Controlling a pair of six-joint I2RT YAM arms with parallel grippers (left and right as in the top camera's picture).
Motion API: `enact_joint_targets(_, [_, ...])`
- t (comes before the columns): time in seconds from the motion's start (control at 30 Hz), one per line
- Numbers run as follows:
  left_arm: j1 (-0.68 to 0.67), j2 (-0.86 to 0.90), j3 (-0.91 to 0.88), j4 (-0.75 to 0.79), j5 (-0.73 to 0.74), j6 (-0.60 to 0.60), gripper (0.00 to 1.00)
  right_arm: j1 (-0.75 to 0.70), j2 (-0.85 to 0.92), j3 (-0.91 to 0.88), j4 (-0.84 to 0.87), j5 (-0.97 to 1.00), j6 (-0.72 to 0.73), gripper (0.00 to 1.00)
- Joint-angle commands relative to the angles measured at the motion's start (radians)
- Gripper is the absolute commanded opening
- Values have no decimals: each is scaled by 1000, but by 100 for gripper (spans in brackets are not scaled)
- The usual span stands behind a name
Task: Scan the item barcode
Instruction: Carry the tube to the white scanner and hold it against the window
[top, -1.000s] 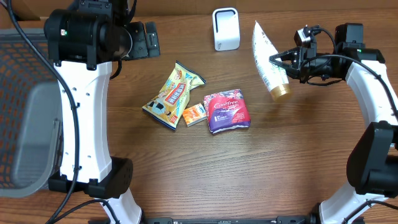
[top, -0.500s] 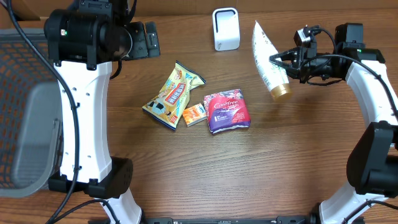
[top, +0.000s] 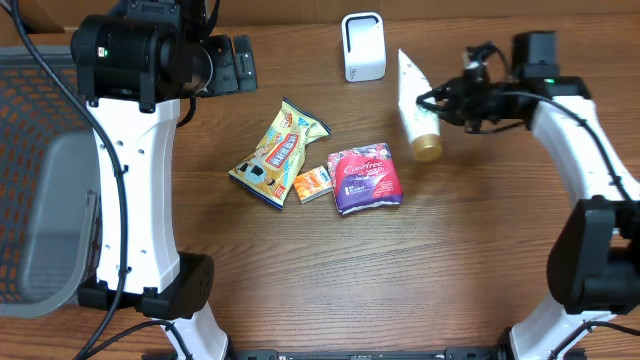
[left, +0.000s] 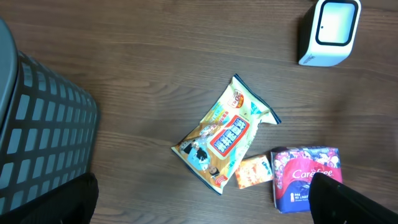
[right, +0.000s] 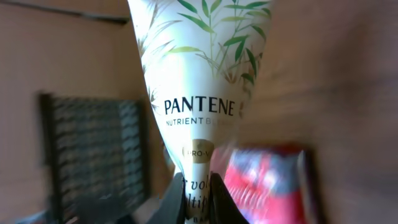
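Right gripper (top: 440, 100): found upper right of the overhead frame, jaws clamped together on the shampoo tube (top: 413, 108). In the right wrist view, the dark fingers (right: 176, 202) pinched the tube low in the frame, below the "PANTENE" print.
Shampoo tube: white with a gold cap, held just right of the scanner (top: 363, 46) and apart from it. The crimped end pointed to the top of the frame, and the cap pointed down and slightly right.
Scanner: a small white unit standing at top centre of the table (top: 330, 280).
Left gripper (top: 232, 63): upper left of the overhead frame, jaws spread wide, nothing between them. Its fingers showed only as dark shapes in the bottom corners of the left wrist view.
Other items: a yellow snack bag (top: 278, 152), a small orange packet (top: 313, 183) and a purple Carefree pack (top: 366, 178) lay in a close row at mid-table.
Mesh basket (left: 43, 118): at the left edge of the frame.
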Motion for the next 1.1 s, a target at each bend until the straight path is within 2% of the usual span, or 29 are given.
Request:
enact_joint_targets(0.0, [3, -11, -5, 1, 1, 9, 100, 79, -19, 20, 100, 305, 48, 4])
enact_joint_targets(0.1, [3, -11, -5, 1, 1, 9, 100, 164, -19, 20, 190, 595, 47, 4])
enact_joint_targets(0.13, [3, -11, -5, 1, 1, 9, 100, 211, -18, 19, 243, 750, 47, 4])
enact_joint_targets(0.3, [3, -11, -5, 1, 1, 9, 100, 323, -5, 19, 468, 1030, 47, 4])
enact_joint_targets(0.47, [3, -11, -5, 1, 1, 9, 100, 372, 74, 19, 727, 1061, 48, 4])
enact_joint_targets(0.53, [3, -11, -5, 1, 1, 9, 100, 371, 118, 19, 808, 1078, 91, 4])
enact_joint_targets(0.7, [3, -11, -5, 1, 1, 9, 100, 364, 213, 19, 967, 1114, 180, 4])
enact_joint_targets(0.83, [3, -11, -5, 1, 1, 9, 100, 365, 277, 20, 1090, 1120, 185, 4])
enact_joint_targets(1.07, [3, -11, -5, 1, 1, 9, 100, 364, 307, 20, 1143, 1130, 186, 4])
